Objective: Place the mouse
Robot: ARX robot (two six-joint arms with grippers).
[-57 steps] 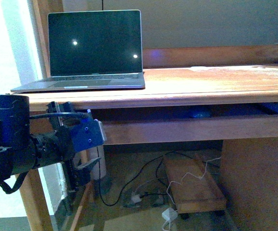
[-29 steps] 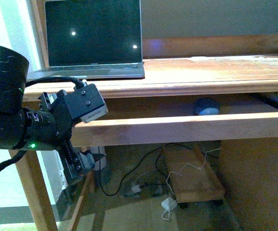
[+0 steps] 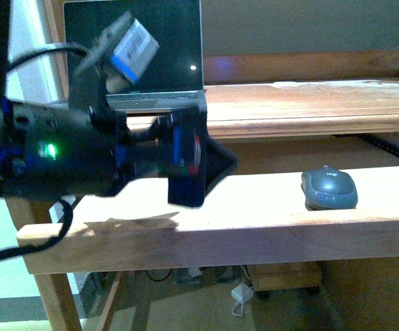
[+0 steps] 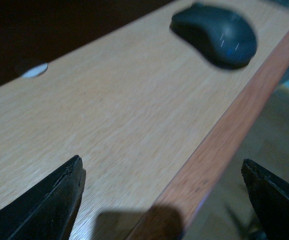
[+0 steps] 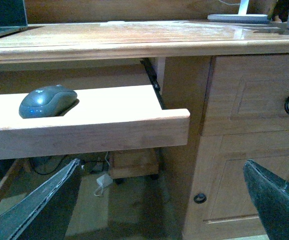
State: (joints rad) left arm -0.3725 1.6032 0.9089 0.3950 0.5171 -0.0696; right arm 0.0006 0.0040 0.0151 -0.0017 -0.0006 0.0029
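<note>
Likely approach step: wide, empty left tool (image 4: 160, 167) over pale wooden pull-out shelf (image 4: 109, 110), dark grey oval plastic mouse (image 4: 215, 34) ahead. Next: advance, straddle, close.

Mouse (image 3: 329, 189) on the right part of the pull-out tray (image 3: 255, 203), your left arm (image 3: 61, 162) over its left part, laptop (image 3: 168, 41) far left on the desk top (image 3: 310, 107) above

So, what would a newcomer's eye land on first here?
The big black left arm, blurred, fills the left of the front view, above a pale pull-out shelf under the desk. A small dark grey mouse sits on that shelf toward the right, clear of the arm. Behind, a laptop with a dark screen stands open on the desk.
</note>
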